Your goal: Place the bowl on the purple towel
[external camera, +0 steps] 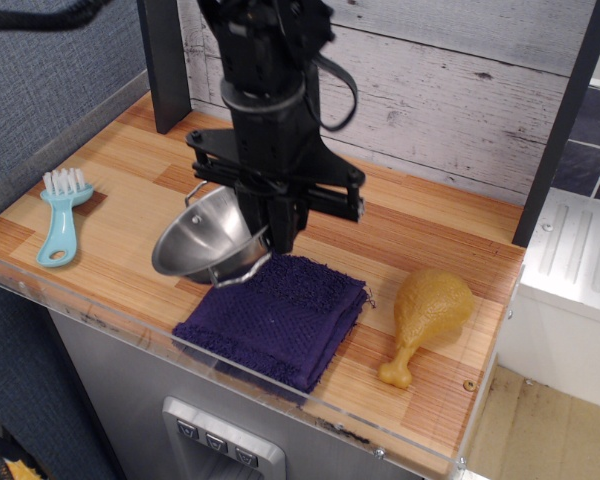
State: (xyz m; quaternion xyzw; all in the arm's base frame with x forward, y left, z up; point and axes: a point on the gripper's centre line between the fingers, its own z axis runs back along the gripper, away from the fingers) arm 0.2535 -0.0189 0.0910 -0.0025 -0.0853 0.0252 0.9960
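The shiny steel bowl [202, 238] hangs tilted in the air, its open side up and to the left, over the back left corner of the purple towel [280, 325]. My black gripper [270, 235] comes down from above and is shut on the bowl's right rim. One thin wire handle shows at the bowl's top edge and one at its lower edge. The towel lies folded near the front edge of the wooden counter [410, 225]. The bowl's lower edge is close to the towel; I cannot tell whether they touch.
A light blue brush [60, 220] lies at the left end of the counter. A yellow toy chicken drumstick [425, 318] lies right of the towel. A clear plastic lip [280, 395] runs along the front edge. A plank wall stands behind.
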